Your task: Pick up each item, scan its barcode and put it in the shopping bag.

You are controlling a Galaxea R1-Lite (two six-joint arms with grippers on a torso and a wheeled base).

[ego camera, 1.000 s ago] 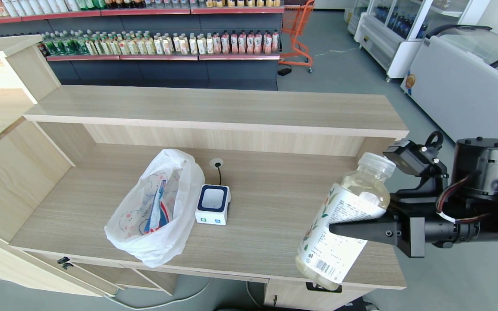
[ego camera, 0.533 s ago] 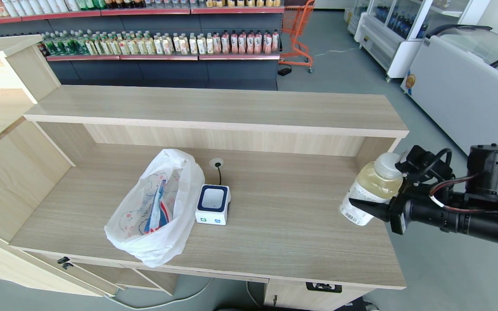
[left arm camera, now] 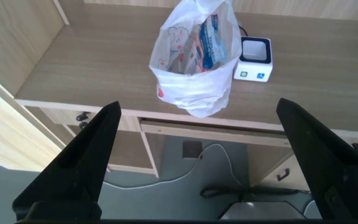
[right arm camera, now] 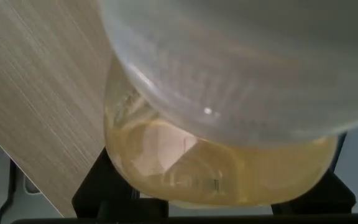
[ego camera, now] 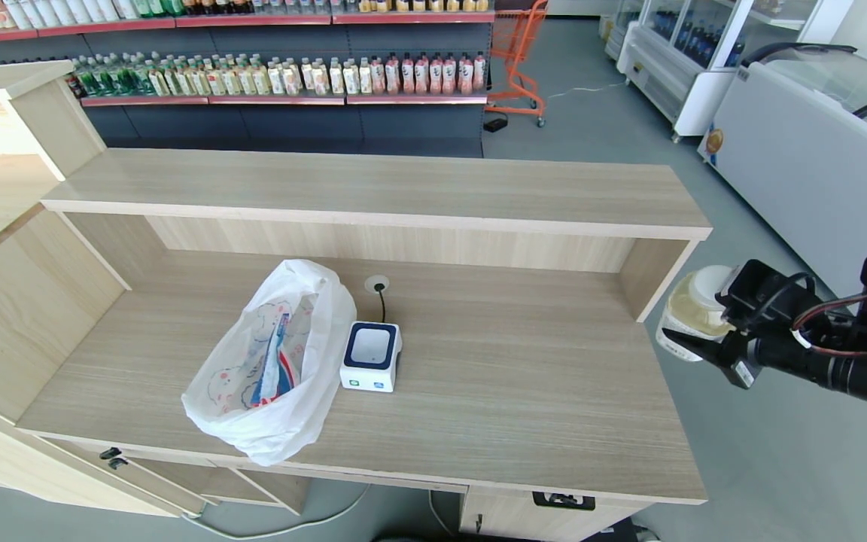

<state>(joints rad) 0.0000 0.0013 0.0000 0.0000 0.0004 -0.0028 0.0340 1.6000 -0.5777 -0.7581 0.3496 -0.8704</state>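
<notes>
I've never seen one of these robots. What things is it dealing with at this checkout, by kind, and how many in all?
Shopping bag: 1
Barcode scanner: 1
Drink bottle, held in the right gripper off the end of the counter: 1
Packet visible inside the bag: 1
Total: 4
</notes>
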